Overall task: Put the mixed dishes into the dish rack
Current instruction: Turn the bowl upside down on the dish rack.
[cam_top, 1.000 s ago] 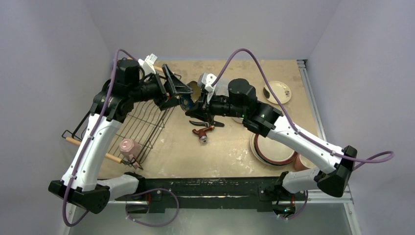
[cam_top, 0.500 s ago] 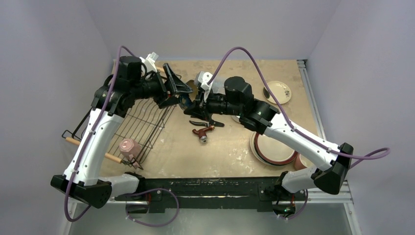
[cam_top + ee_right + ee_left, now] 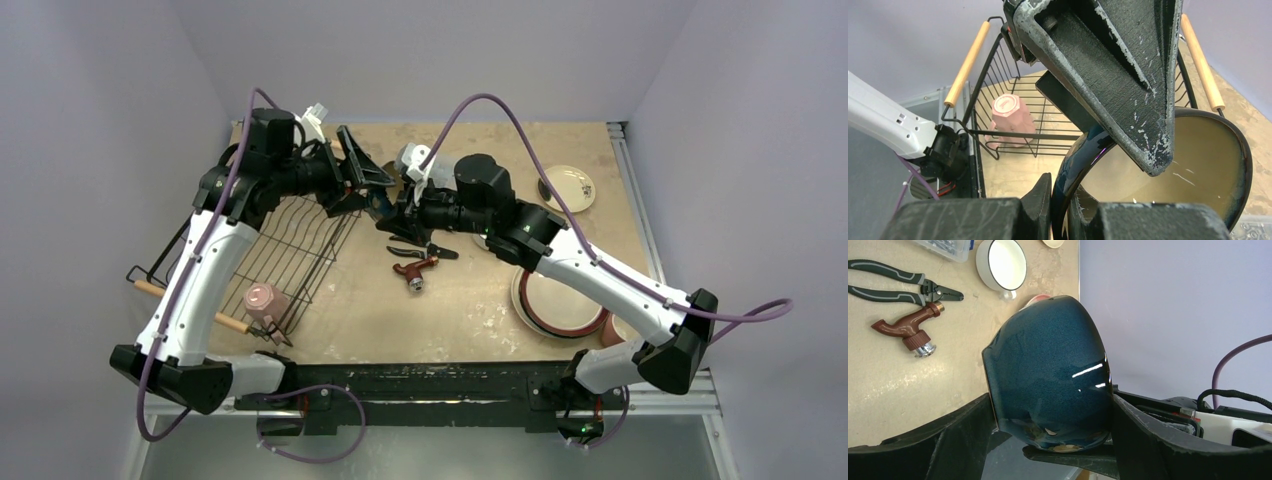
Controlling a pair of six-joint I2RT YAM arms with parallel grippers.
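Note:
A dark blue bowl [image 3: 1048, 365] with a cream inside [image 3: 1198, 165] hangs in the air between both arms [image 3: 383, 206], beside the far end of the dish rack [image 3: 290, 255]. My right gripper [image 3: 1060, 192] is shut on its rim, one finger inside and one outside. My left gripper [image 3: 1052, 397] spans the bowl from mouth to base, and both fingers [image 3: 1148, 435] lie against it with no gap showing. A pink mug [image 3: 264, 298] stands in the near end of the rack [image 3: 998, 100].
On the table lie black pliers [image 3: 893, 285] and a brown tap [image 3: 908, 332]. A white cup [image 3: 1001, 262] and a clear box [image 3: 945, 246] stand beyond them. A red-and-black-rimmed plate [image 3: 555, 300] and a cream saucer [image 3: 567, 186] are on the right.
Both grippers and the bowl have drifted a little toward the back. My left gripper's fingers have narrowed onto the bowl. The right grip is unchanged.

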